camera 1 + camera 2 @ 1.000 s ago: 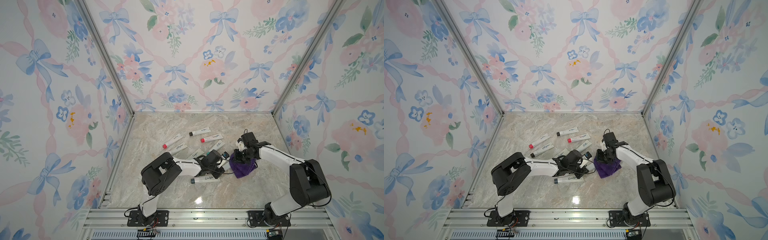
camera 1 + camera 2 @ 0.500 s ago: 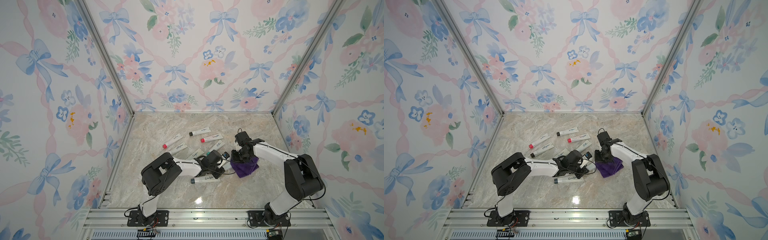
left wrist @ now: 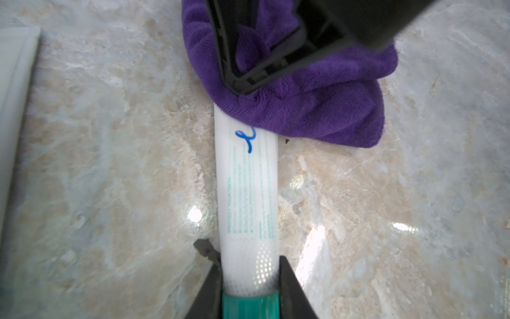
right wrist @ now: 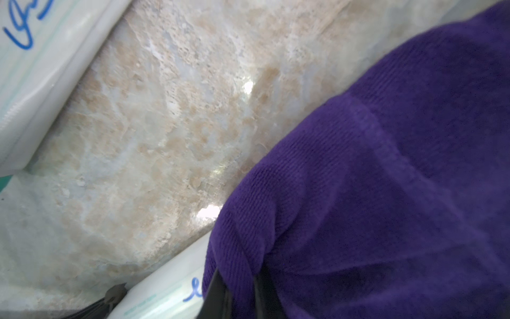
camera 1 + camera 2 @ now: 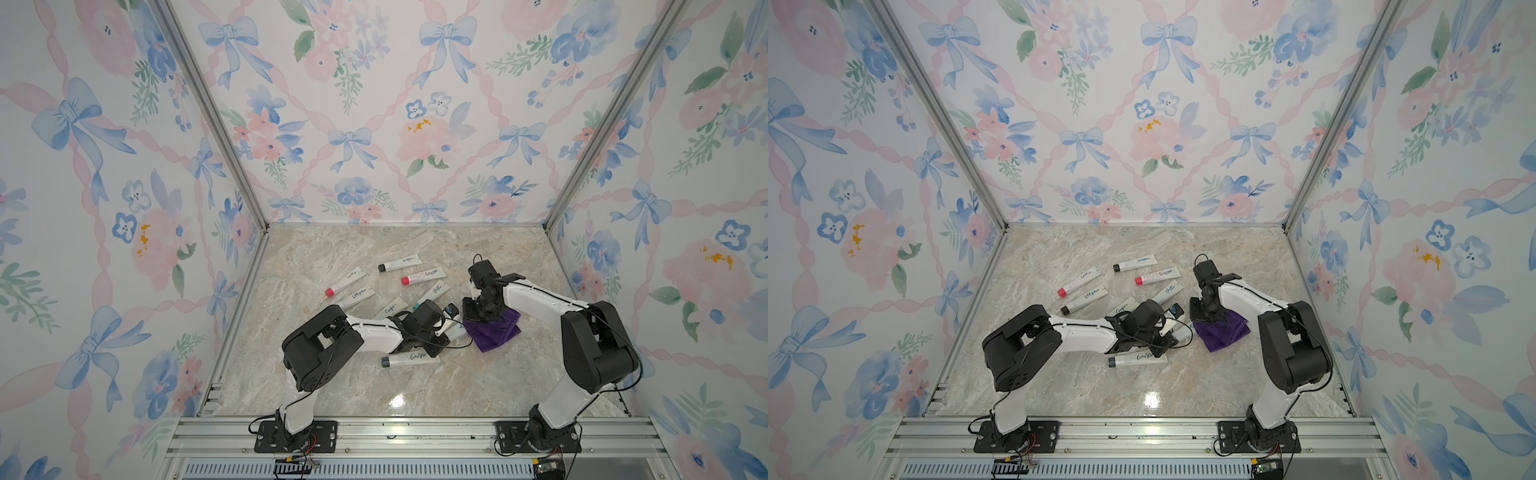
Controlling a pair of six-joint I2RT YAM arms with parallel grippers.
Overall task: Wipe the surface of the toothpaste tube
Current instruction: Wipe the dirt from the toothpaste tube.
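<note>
Cloth point(image 3: 317, 110), ribbed purple, tube point(image 3: 245, 193), smooth white

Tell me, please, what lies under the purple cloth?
One end of the white plastic toothpaste tube with the teal cap goes under the purple microfibre cloth. That end and most of the blue handwriting are covered.

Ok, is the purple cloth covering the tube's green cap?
No, the purple cloth covers the opposite end of the tube; the green cap sits bare in the left gripper.
</note>
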